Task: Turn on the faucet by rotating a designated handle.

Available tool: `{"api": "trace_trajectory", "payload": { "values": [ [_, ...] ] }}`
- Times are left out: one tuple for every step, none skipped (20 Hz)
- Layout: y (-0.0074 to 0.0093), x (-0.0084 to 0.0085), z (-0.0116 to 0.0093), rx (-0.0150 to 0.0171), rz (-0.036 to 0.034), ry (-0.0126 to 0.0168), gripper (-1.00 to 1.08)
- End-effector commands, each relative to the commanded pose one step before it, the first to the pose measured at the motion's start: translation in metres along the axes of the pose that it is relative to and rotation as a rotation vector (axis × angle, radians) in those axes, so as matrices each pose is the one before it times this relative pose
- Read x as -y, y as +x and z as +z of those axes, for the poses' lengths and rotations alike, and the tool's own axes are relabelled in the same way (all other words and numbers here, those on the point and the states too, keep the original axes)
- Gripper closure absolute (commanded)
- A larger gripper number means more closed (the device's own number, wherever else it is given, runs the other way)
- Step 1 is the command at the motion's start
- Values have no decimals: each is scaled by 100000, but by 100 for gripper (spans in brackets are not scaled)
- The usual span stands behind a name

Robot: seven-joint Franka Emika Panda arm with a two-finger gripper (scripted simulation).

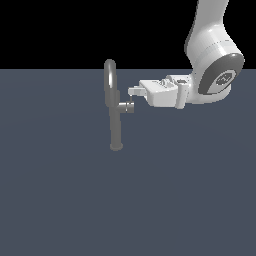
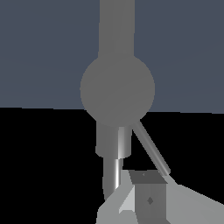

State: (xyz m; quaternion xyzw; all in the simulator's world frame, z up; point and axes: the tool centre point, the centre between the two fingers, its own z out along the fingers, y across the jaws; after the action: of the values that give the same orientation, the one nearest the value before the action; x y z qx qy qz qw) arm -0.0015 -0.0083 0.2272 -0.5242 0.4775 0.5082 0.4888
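The faucet [image 1: 115, 112] stands upright on the dark surface [image 1: 60, 200], its handle [image 1: 126, 106] jutting sideways toward the exterior view's right. The arm lies level, so the hand [image 1: 134, 92] meets the stub's thin lever [image 2: 151, 148] end-on, fingertips just above it, probably to push it round; whether the fingers are spread or closed I cannot tell
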Motion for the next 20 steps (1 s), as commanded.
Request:
{"api": "trace_trajectory", "payload": {
  "values": [
    [1190, -1459, -22, 488, 2189, -285, 108],
    [199, -395, -3, 59, 182, -62, 108],
    [0, 0, 0, 0, 0, 0, 108],
    [-1185, 893, 46, -361, -2419, 57, 108],
    [521, -390, -5, 57, 361, -14, 108],
    [527, -392, -5, 58, 367, -14, 108],
    [530, -395, -5, 58, 367, -13, 108],
    [535, -397, -6, 57, 370, -13, 108],
    [540, -398, -7, 57, 374, -12, 108],
    [545, -400, -7, 56, 377, -11, 108],
    [401, -287, -7, 38, 278, -5, 108],
    [0, 0, 0, 0, 0, 0, 108],
    [-2517, 1199, 51, -306, -4605, -392, 108],
    [753, -224, -4, 43, 655, 53, 108],
    [749, -223, -4, 43, 652, 53, 108],
    [746, -221, -5, 43, 650, 54, 108],
    [743, -219, -5, 43, 646, 54, 108],
    [739, -217, -5, 43, 642, 55, 108],
    [734, -215, -6, 42, 638, 56, 108],
    [729, -211, -7, 42, 633, 57, 108]
  ]
}}
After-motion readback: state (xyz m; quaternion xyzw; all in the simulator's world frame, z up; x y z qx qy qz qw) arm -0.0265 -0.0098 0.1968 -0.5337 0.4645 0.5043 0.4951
